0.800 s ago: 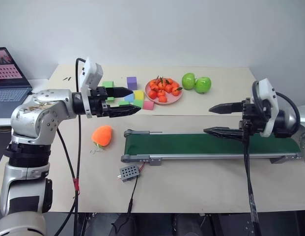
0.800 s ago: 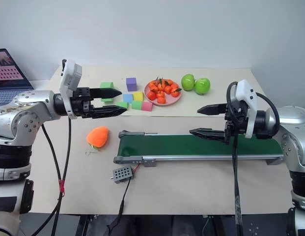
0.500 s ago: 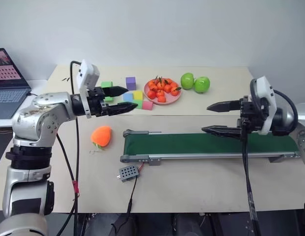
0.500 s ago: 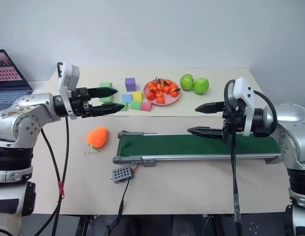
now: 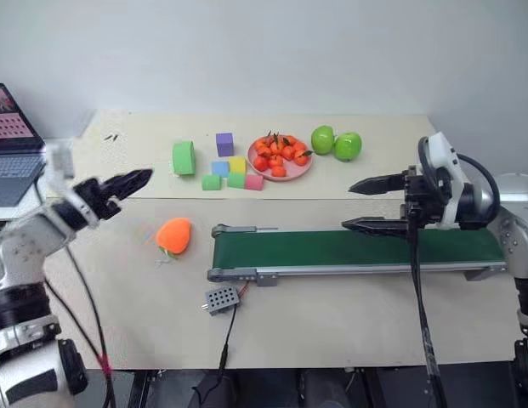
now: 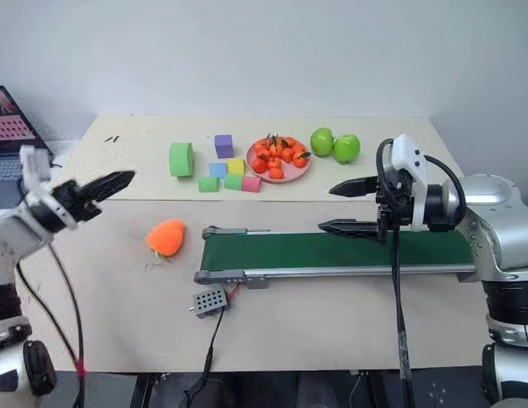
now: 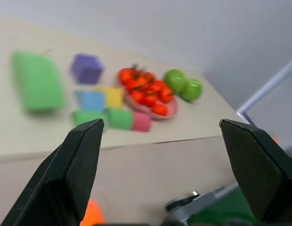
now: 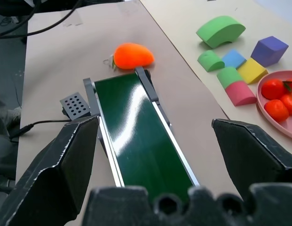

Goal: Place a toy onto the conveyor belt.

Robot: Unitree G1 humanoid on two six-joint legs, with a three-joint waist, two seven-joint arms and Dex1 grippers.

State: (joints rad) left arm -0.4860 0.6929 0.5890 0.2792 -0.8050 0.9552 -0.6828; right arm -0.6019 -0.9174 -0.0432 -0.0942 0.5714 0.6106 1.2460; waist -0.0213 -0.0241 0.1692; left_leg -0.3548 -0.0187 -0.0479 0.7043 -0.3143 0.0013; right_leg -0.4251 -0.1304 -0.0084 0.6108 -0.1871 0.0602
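Lies on the beige table point(image 5: 332, 323), the orange toy point(image 5: 173, 235), just beside the near roller end of the conveyor belt point(image 5: 357, 248), untouched. Best taken by the left gripper point(image 5: 119, 184), spread wide and empty, hovering well apart up-left: drop over the soft body, pinch gently, clear the leaf. Right gripper point(image 5: 359, 204) spread above the belt. Beyond, foam blocks point(image 5: 225, 170), plate of small fruit point(image 5: 281, 156), green apples point(image 5: 335, 143), laptop point(image 5: 10, 153), white wall.

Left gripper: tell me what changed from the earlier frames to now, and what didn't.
The left gripper has pulled back from over the coloured blocks toward the table's left edge, open and empty. The toy, conveyor belt and open right gripper stayed put.
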